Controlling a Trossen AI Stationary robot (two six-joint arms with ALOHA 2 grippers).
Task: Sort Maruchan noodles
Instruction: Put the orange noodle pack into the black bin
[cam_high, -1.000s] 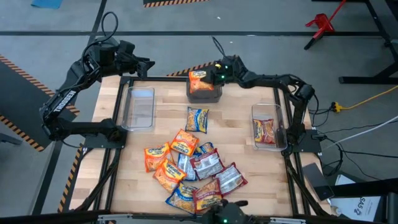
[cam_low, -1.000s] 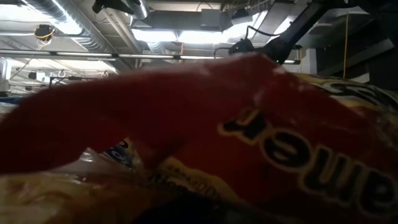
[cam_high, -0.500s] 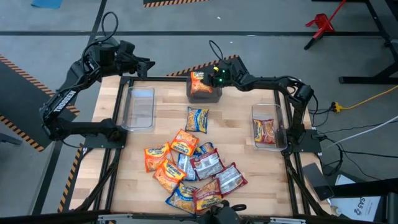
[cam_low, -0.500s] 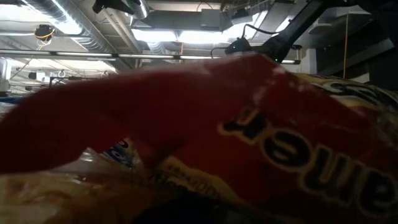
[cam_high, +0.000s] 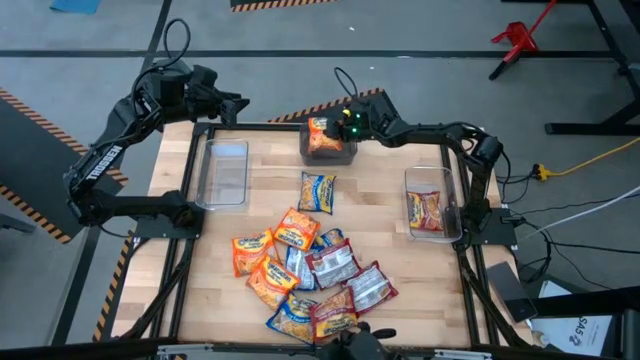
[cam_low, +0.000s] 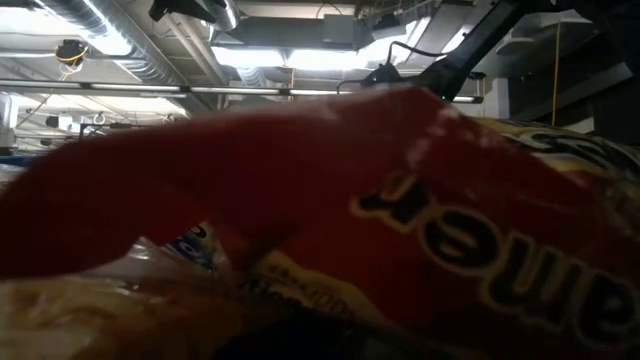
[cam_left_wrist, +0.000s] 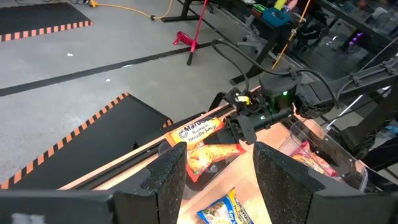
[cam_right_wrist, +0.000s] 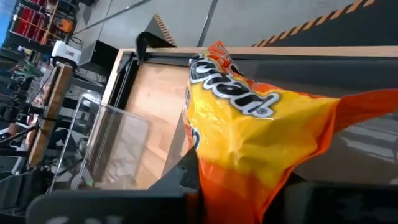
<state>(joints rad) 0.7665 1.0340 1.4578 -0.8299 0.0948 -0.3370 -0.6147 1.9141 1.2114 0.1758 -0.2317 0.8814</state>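
An orange Maruchan noodle packet hangs pinched in the right hand, over the dark grey bin at the middle of the table's far edge; the right wrist view shows its fingers pressed on the packet's crumpled end. A blue-and-yellow packet lies alone on the table just in front of that bin. The main heap of packets, orange, red-and-silver and blue-and-yellow, sits toward the near edge. A clear bin at the right edge holds a red packet; another clear bin stands at the left edge. The left hand hovers beyond the far left corner, fingers spread, holding nothing.
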